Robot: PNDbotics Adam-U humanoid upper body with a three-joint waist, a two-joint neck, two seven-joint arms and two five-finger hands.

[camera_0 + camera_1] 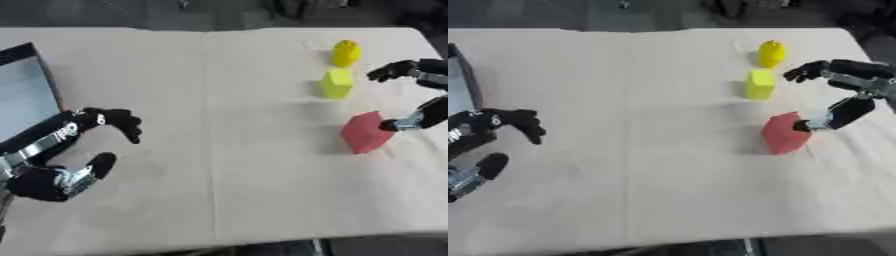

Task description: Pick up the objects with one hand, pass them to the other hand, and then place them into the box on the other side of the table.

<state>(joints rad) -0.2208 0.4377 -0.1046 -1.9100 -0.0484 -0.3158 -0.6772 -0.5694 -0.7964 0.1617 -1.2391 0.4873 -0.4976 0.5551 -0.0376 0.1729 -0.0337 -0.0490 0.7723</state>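
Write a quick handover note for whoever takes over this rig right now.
Right hand: open at the table's right side, thumb above the red block, nothing gripped.
Left hand: open, holding nothing, beside the box at the left edge.
Yellow block and rounded yellow object stand beyond the red block, untouched.
Done: nothing seen in the box.
Left: pick up, pass and box all three.

Table [219, 100]: matt beige cloth-like cover, smooth with faint creases. Red block [785, 132], yellow block [759, 84] and rounded yellow piece [771, 53]: matt. Box [26, 90]: dark rim, pale smooth inside. Hands [109, 122] [833, 70]: matt black, silver metal parts.
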